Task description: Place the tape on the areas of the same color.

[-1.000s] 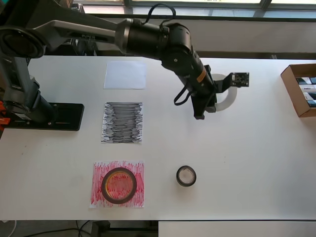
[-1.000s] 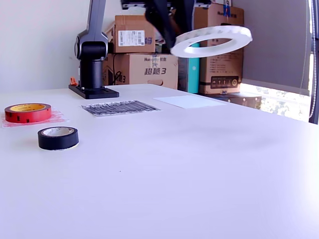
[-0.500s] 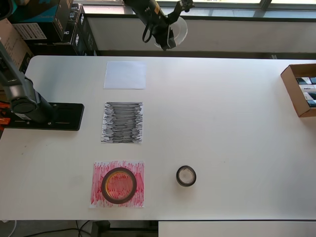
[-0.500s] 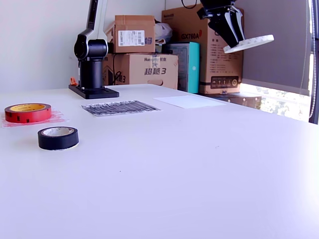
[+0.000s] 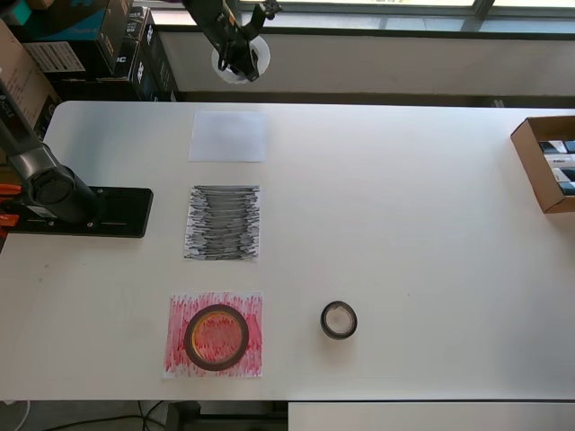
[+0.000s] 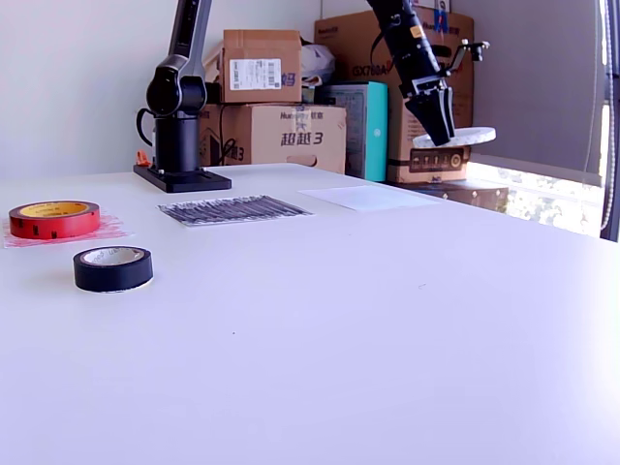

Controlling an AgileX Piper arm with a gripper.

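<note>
White tape (image 6: 454, 138), a flat ring, hangs in the air clamped in the gripper (image 6: 438, 124), whose fingers are closed on the ring's edge. In the overhead view the gripper (image 5: 235, 56) and its ring (image 5: 241, 61) sit beyond the bench's far edge, just past the plain white sheet (image 5: 228, 136), not over the bench top itself. In the exterior view the ring lies nearly level, well above the white sheet (image 6: 367, 197) and toward that view's right of it.

On the bench (image 5: 413, 215) the three sheets lie in a line running from the far edge to the near edge in the overhead view: the white sheet nearest the far edge, the black-scribbled sheet (image 5: 223, 223) in the middle, the red-scribbled sheet (image 5: 214, 334) by the near edge. Red tape (image 5: 216, 337) lies flat on the red-scribbled sheet, inside its borders. Black tape (image 5: 339, 320) lies on bare bench toward the overhead view's right of the red-scribbled sheet, apart from every sheet and close to the near edge.

The arm's base (image 5: 85, 211) stands at the overhead view's left edge of the bench, beside the black-scribbled sheet. A cardboard box (image 5: 545, 162) sits at the overhead view's right edge.
</note>
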